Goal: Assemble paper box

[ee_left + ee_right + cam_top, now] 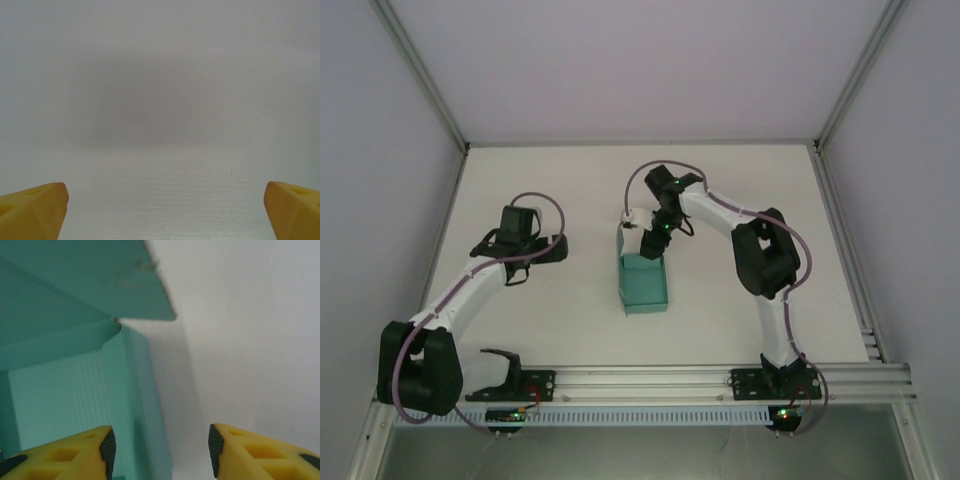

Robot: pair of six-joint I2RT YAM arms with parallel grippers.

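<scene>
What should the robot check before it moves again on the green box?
1. Teal-green card box flat on the white table: ok.
2. Box wall inside the right gripper: ok.
3. Right gripper clamped on that wall: not ok, a gap shows.
4. Left gripper open over bare table: ok.
5. Box closed: not ok, top open.
</scene>
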